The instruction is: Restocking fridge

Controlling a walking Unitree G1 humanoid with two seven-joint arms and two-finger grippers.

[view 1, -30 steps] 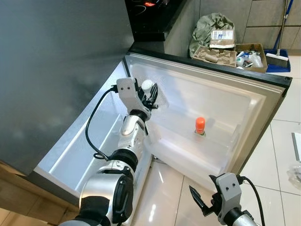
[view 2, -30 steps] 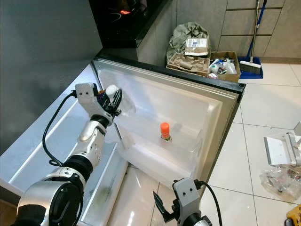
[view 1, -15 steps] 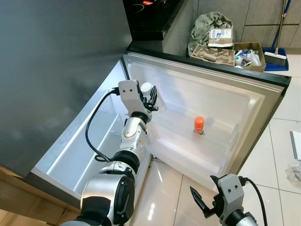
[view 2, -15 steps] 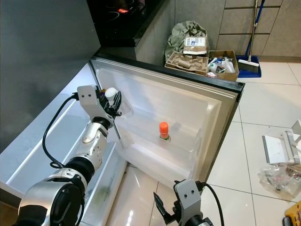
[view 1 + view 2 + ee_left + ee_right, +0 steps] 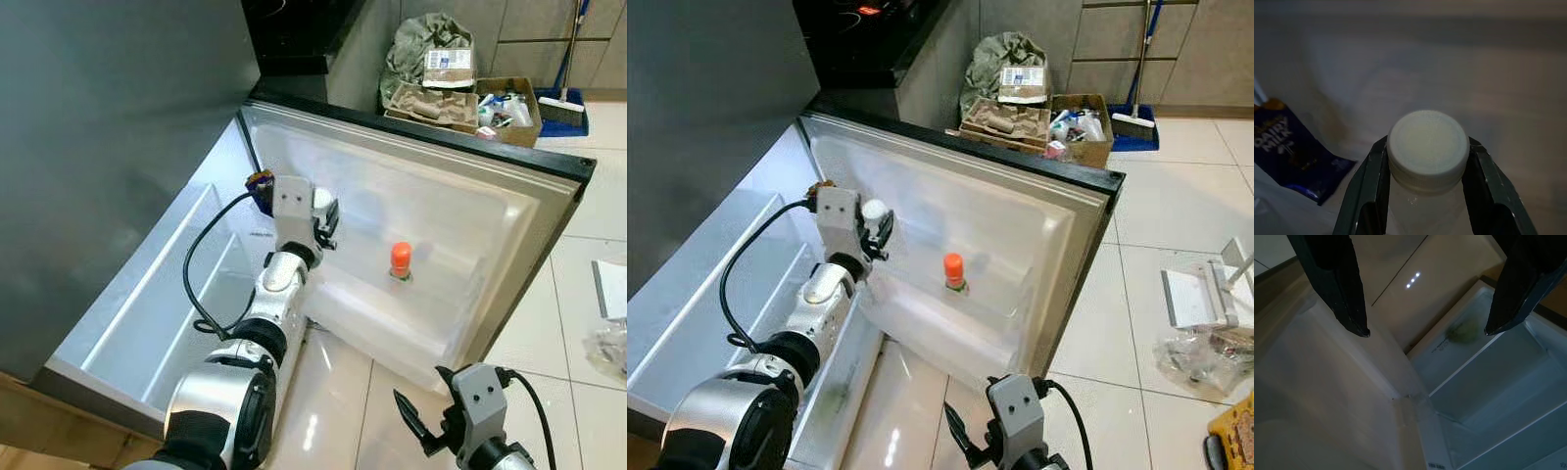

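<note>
My left gripper (image 5: 326, 211) is shut on the neck of a clear bottle with a white cap (image 5: 320, 198), held up beside the inner face of the open fridge door (image 5: 490, 211). In the left wrist view the two fingers (image 5: 1374, 181) clamp just under the white cap (image 5: 1427, 144). An orange-capped bottle (image 5: 400, 258) stands in the door shelf (image 5: 377, 323), a little to the right of the held bottle. A purple Dairy Milk bar (image 5: 1283, 149) lies in the fridge behind my gripper. My right gripper (image 5: 419, 433) hangs low over the floor, open.
The fridge's inner shelves (image 5: 162, 294) lie to the left, with something green (image 5: 1463, 332) on one. Cardboard boxes (image 5: 431, 103), a stuffed bag (image 5: 416, 44) and a broom (image 5: 563, 103) sit beyond the door. Packaging (image 5: 1200, 323) lies on the tiled floor at right.
My left gripper has carried the white-capped bottle rightwards, nearer the orange-capped bottle. The head camera has shifted too. My right arm is unchanged.
</note>
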